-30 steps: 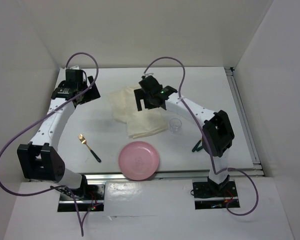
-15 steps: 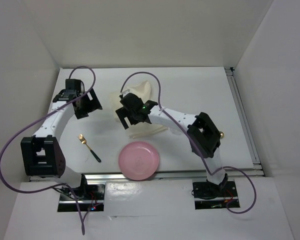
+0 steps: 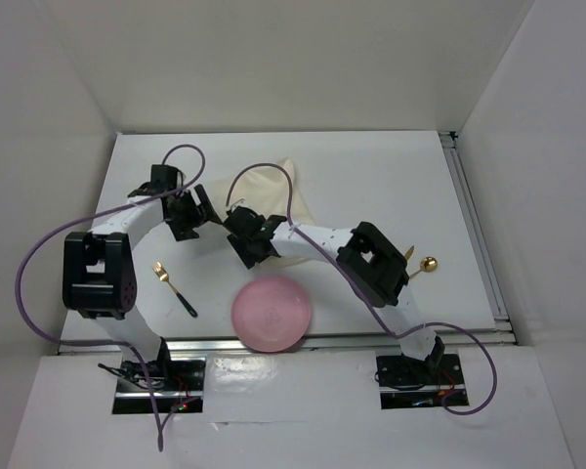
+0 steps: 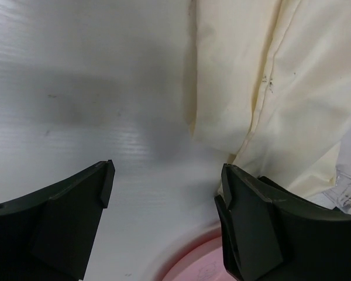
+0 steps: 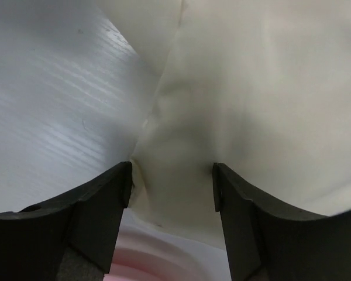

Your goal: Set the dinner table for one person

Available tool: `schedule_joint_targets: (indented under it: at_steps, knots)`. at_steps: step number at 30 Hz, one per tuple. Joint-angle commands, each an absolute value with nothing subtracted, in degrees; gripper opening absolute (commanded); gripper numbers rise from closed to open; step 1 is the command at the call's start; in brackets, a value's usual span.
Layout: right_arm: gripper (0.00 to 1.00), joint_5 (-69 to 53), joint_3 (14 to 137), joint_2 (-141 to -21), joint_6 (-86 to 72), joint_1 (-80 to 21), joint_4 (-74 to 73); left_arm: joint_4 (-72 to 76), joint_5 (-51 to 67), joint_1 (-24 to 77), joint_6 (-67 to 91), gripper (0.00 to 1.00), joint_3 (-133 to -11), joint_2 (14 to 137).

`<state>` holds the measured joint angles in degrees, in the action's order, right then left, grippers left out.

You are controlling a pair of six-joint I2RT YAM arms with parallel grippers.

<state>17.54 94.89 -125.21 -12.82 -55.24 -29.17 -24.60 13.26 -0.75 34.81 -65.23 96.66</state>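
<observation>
The white dinner table (image 3: 391, 176) holds a crumpled cream cloth (image 3: 273, 188), a pink plate (image 3: 272, 313), a gold fork with a dark handle (image 3: 174, 288) and a gold spoon (image 3: 422, 265). My left gripper (image 3: 191, 215) is open over bare table just left of the cloth (image 4: 269, 76); in the left wrist view (image 4: 164, 181) the plate rim (image 4: 193, 263) lies below it. My right gripper (image 3: 249, 240) is open, its jaws (image 5: 172, 175) astride the cloth's near-left corner (image 5: 251, 88), just above the plate (image 5: 146, 257).
A clear cup edge (image 4: 348, 187) peeks past the left gripper's right finger; my right arm hides it from above. Silver rails (image 3: 474, 234) run along the table's right and near edges. White walls enclose the back and sides.
Both grippers moved toward the cloth's left side: the left one right and nearer, the right one left and nearer. The cloth lies as it did before. The spoon is now uncovered.
</observation>
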Motion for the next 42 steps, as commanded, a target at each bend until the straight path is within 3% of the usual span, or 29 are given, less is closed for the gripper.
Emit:
schedule_joint_targets:
  at_steps: [1,3,4,11,13,14,15,18,19,21,33,37,42]
  knots:
    - [0.66,21.01,95.1,-125.42,-13.45,-55.2,-28.65,-21.18,16.17,1.05,36.47,0.92,-66.09,99.66]
    - [0.55,21.01,93.96,-125.42,-13.45,-55.2,-28.65,-20.65,16.17,1.76,36.47,0.9,-67.58,102.73]
    - [0.44,21.01,93.96,-125.42,-13.45,-55.2,-28.13,-20.65,16.69,2.28,37.0,0.89,-67.59,103.44]
    - [0.13,18.29,92.72,-123.84,-12.84,-54.67,-26.98,-18.98,15.64,4.83,38.75,0.89,-69.96,107.13]
    - [0.0,17.41,92.72,-123.13,-12.83,-54.14,-26.98,-17.94,15.64,5.53,39.46,0.85,-71.36,108.71]
    - [0.0,16.88,93.33,-122.53,-12.31,-53.62,-26.98,-17.93,16.17,5.54,39.46,0.81,-72.32,110.2]
    - [0.0,16.88,93.34,-122.52,-12.3,-53.61,-26.98,-17.93,16.17,5.54,39.46,0.67,-73.12,111.0]
    - [0.0,14.68,93.34,-119.36,-12.3,-52.91,-26.98,-19.15,16.7,6.06,39.99,0.39,-74.97,112.93]
    - [0.0,13.89,92.64,-117.44,-12.3,-52.13,-26.98,-19.16,16.7,6.06,39.99,0.18,-75.58,112.94]
    - [0.0,11.08,91.77,-115.06,-12.3,-50.54,-26.29,-20.65,16.17,6.06,40.52,0.0,-76.11,112.94]
    - [0.0,-7.54,88.59,-97.66,-13.36,-33.76,-23.2,-37.84,10.91,6.06,37.45,0.0,-93.06,103.72]
    - [0.0,-9.84,87.98,-94.14,-13.36,-28.32,-23.2,-49.27,6.69,6.06,34.55,0.0,-103.69,103.71]
    - [0.0,-13.18,83.51,-92.9,-15.64,-23.47,-22.59,-51.15,5.36,5.02,35.06,0.0,-110.72,106.95]
